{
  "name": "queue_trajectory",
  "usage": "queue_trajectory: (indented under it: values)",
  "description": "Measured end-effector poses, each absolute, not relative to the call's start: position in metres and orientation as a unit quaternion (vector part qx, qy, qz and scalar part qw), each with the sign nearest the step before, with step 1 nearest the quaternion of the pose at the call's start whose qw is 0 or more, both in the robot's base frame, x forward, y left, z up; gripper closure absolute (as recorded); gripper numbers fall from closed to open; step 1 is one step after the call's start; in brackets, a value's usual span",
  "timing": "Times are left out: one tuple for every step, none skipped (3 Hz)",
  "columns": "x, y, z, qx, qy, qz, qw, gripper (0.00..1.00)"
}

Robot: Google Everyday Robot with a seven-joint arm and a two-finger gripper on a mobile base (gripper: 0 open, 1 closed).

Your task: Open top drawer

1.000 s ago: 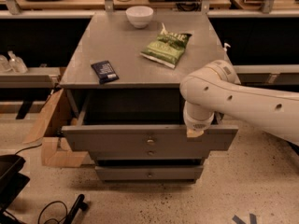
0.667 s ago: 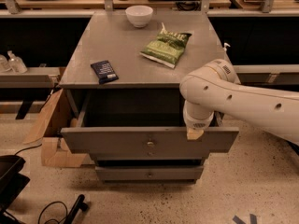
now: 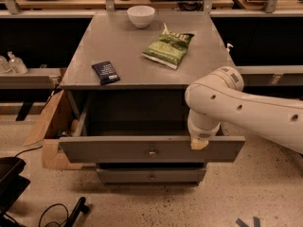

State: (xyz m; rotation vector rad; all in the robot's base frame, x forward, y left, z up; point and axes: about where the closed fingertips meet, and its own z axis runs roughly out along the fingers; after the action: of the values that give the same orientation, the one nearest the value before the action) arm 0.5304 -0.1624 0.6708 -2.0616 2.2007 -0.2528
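Since a second ago, top drawer (image 3: 118, 149) sits slightly further out of the grey cabinet (image 3: 137, 56); gripper (image 3: 199, 144) has come forward with it. Gripper rests on the front's upper edge, right of the round knob (image 3: 152, 152), tan tip touching the panel. Spread or closed: cannot tell. Cabinet top holds white bowl (image 3: 141, 15), green chip bag (image 3: 169, 48), dark packet (image 3: 105, 72).
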Motion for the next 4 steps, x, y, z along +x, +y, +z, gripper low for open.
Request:
queue_trajectory:
  values:
    - [0.5304,-0.1624,0.6732,-0.68,0.726,-0.083,0.058,1.0]
    - [0.5268,-0.1622,0.6726,-0.68,0.726,-0.082,0.057,1.0]
    - [0.5268,-0.1622,0.6728,-0.68,0.726,-0.082,0.057,1.0]
    - [0.5267,-0.1622,0.6732,-0.68,0.726,-0.082,0.057,1.0]
